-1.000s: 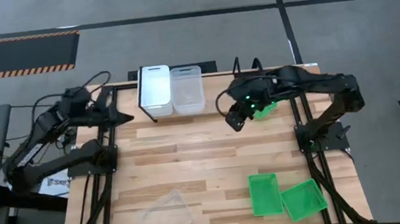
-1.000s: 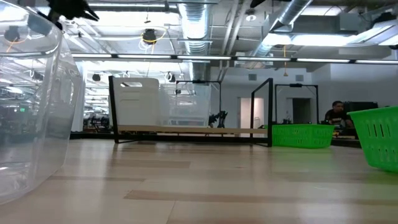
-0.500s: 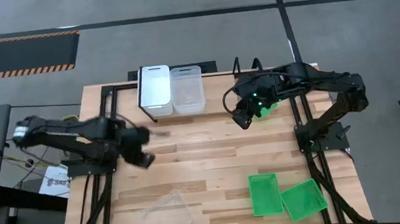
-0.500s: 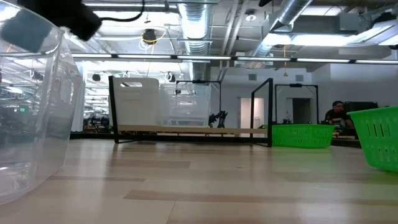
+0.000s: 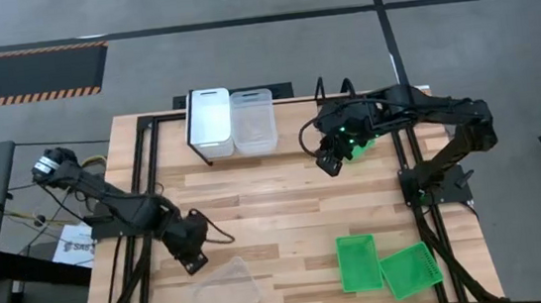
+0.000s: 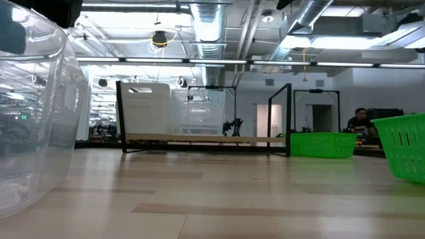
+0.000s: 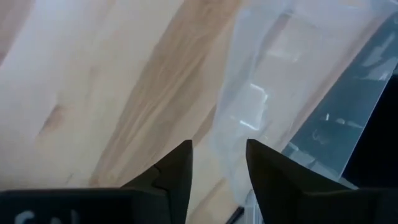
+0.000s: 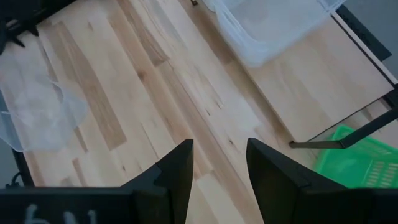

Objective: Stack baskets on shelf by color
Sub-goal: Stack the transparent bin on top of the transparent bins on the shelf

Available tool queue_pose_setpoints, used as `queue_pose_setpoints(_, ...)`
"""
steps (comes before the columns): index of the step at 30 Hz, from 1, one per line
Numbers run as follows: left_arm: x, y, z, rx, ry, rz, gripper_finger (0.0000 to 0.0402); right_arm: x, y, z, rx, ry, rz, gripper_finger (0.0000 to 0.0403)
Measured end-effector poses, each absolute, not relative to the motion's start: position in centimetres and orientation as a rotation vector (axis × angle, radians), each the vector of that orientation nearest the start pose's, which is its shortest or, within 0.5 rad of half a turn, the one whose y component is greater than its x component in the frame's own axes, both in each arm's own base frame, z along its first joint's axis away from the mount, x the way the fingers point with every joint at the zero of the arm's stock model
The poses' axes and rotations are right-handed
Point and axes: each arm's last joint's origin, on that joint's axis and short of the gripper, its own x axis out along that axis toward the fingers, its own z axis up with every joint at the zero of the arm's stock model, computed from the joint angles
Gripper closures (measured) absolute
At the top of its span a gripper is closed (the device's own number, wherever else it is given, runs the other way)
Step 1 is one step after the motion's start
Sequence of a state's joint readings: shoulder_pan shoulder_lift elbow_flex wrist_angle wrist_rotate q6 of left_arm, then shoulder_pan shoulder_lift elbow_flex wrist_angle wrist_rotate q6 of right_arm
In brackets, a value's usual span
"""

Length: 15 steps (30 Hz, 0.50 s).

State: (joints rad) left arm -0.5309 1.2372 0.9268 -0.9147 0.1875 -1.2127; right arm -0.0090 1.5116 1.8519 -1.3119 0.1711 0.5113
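A clear basket (image 5: pixel 223 295) stands on its bottom near the table's near edge; it fills the left of the low view (image 6: pixel 33 113). My left gripper (image 5: pixel 194 261) is open just to the far left of it, with the basket's corner (image 7: pixel 249 118) right ahead of the fingertips and apart from them. On the shelf (image 5: pixel 294 134) at the far edge stand a white basket (image 5: pixel 211 122) and a clear basket (image 5: pixel 254 121). My right gripper (image 5: pixel 329 163) is open and empty over the table in front of the shelf's right part. A green basket (image 5: pixel 358 146) shows beside it, partly hidden by the arm.
Two green baskets (image 5: pixel 358 262) (image 5: pixel 409 269) lie at the table's near right corner, side by side. The middle of the table (image 5: pixel 276 211) holds nothing. A person (image 6: pixel 359 119) sits in the room far behind the table.
My left arm has swung from the table's far left edge toward the near edge and come down to the clear basket's far left corner.
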Motion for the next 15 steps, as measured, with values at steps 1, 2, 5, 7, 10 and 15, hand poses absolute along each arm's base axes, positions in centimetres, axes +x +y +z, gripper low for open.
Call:
queue_pose_setpoints(1,18.8,-12.0,24.1,-0.779,1.402,0.182,0.0263,26.9,-0.7,42.6,0.39,0.904,-0.408,0.0233)
queue_pose_setpoints(2,19.2,-12.5,23.7,-0.763,1.401,0.168,0.0263,26.9,-0.7,42.6,0.39,0.905,-0.408,0.0233)
queue_pose_setpoints(5,19.9,-13.8,22.1,-0.694,1.44,0.147,0.0268,26.8,-0.7,42.5,0.388,0.92,-0.411,0.0233)
queue_pose_setpoints(7,20.3,-14.6,20.9,-0.637,1.474,0.137,0.0273,26.7,-0.7,42.5,0.387,0.925,-0.412,0.0233)
queue_pose_setpoints(10,20.4,-15.5,19.2,-0.566,1.53,0.176,0.0278,26.7,-0.7,42.5,0.389,0.926,-0.41,0.0233)
queue_pose_setpoints(15,20.7,-16.5,16.7,-0.461,1.61,0.167,0.028,26.6,-0.7,42.4,0.389,0.948,-0.409,0.0233)
